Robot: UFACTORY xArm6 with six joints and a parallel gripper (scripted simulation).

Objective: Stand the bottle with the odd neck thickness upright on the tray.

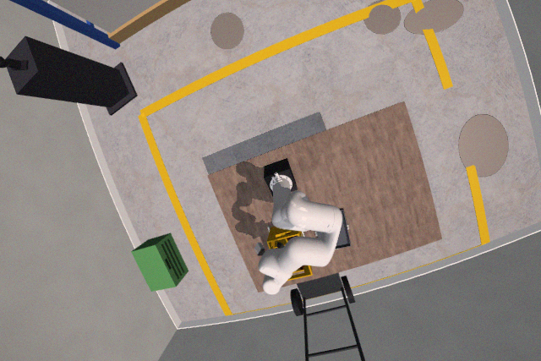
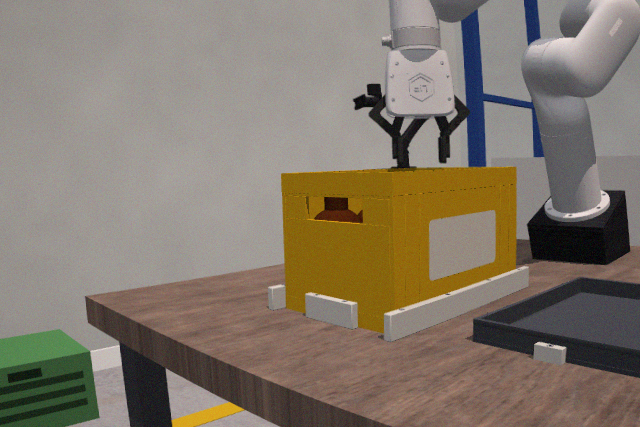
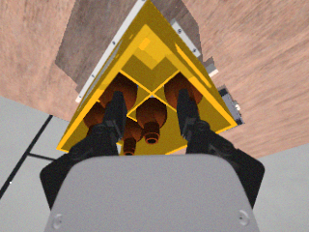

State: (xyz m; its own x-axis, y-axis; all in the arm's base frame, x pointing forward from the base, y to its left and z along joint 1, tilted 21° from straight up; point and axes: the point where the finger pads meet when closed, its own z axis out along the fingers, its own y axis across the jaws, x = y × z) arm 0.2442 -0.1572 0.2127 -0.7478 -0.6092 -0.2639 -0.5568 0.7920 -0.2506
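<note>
The yellow crate (image 1: pixel 301 276) (image 2: pixel 336 257) (image 3: pixel 145 43) stands upright on the table. Several brown bottles stand in its cells; one bottle (image 3: pixel 152 113) shows its neck and mouth in the wrist view, and a bottle (image 2: pixel 336 203) shows through the crate's handle slot. Two bottles are partly behind the fingers in the wrist view. I cannot tell which neck differs. My gripper (image 2: pixel 421 157) (image 3: pixel 151 100) is partly open and empty, pointing down above the crate, with its fingertips apart. The arm hides it in the top view. The dark tray (image 1: pixel 343 238) (image 2: pixel 599 316) lies beside the crate, with no bottle in its visible part.
White rails (image 2: pixel 460 295) (image 3: pixel 185 37) stand on the table along the crate. A small white block (image 2: pixel 549 353) stands at the tray's edge. A small grey block lies beside the crate. A trolley (image 1: pixel 320 286) stands by the table edge.
</note>
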